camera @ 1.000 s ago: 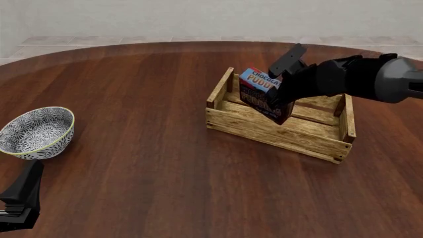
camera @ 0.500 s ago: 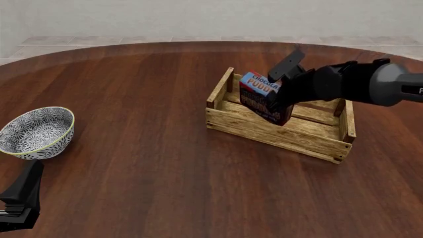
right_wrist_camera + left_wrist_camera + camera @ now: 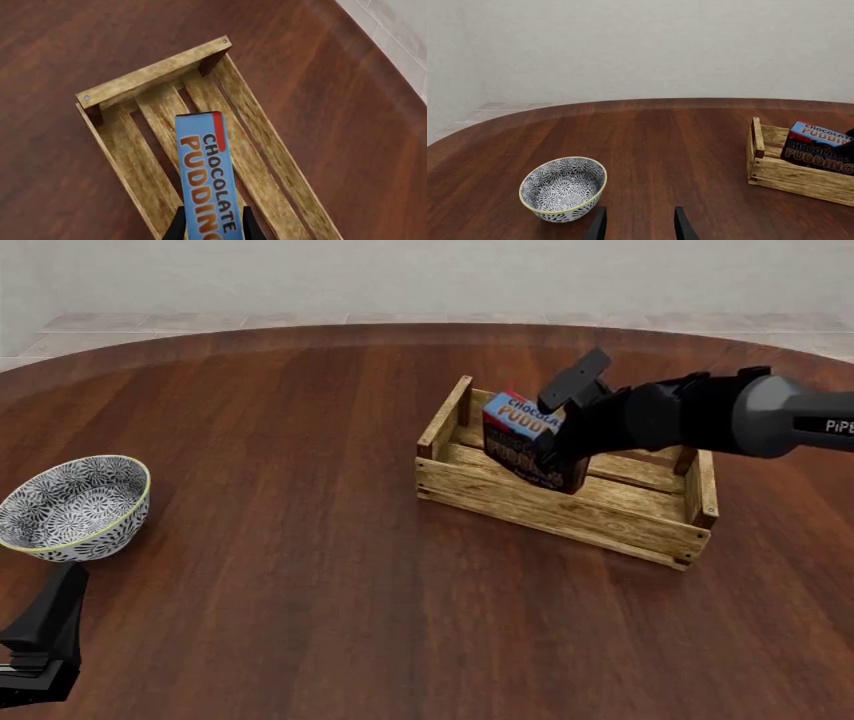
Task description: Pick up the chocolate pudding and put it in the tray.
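Observation:
The chocolate pudding (image 3: 523, 435) is a small carton with a blue top and dark brown front. It is tilted inside the left half of the tray (image 3: 555, 508), a light wooden slatted crate, with its lower part hidden behind the crate's front wall. My right gripper (image 3: 558, 432) is shut on the pudding. In the right wrist view the carton (image 3: 205, 165) sits between the fingertips (image 3: 177, 226), over the crate's slats (image 3: 155, 73). My left gripper (image 3: 40, 640) is open and empty at the near left table edge. The left wrist view shows its fingers (image 3: 598, 226), with the crate (image 3: 787, 175) and pudding (image 3: 817, 145) far off.
A black-and-white patterned bowl (image 3: 74, 506) stands at the left, just ahead of my left gripper; it also shows in the left wrist view (image 3: 564, 189). The round dark wooden table (image 3: 294, 570) ends at a pale wall behind.
My right gripper has lowered the pudding deeper into the crate and shifted it slightly. The left arm and the bowl have not moved.

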`<state>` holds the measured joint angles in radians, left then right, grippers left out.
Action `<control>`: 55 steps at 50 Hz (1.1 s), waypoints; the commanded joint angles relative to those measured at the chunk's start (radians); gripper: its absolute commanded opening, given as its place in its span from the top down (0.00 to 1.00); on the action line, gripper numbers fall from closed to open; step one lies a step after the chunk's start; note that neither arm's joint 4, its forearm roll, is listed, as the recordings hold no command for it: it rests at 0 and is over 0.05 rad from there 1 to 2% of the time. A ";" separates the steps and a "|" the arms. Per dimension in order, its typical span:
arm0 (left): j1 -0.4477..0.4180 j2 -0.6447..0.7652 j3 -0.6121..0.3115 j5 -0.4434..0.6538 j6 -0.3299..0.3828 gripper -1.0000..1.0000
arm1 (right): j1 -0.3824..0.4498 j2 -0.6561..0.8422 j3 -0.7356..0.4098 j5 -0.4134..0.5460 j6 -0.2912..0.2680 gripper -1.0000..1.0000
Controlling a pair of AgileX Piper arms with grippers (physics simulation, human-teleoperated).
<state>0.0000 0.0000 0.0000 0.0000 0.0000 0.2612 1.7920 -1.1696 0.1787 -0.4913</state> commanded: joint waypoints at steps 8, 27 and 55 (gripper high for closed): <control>0.000 0.000 0.000 0.000 0.000 0.00 | -0.004 0.014 0.006 -0.019 0.025 1.00; 0.000 0.000 0.000 0.000 0.000 0.00 | -0.008 0.017 0.023 -0.038 0.030 1.00; 0.000 0.000 0.000 0.000 0.000 0.00 | -0.036 0.036 -0.007 -0.028 0.076 0.00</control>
<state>0.0000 0.0000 0.0000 0.0000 0.0000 0.2391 1.8161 -1.1598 0.1416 -0.4490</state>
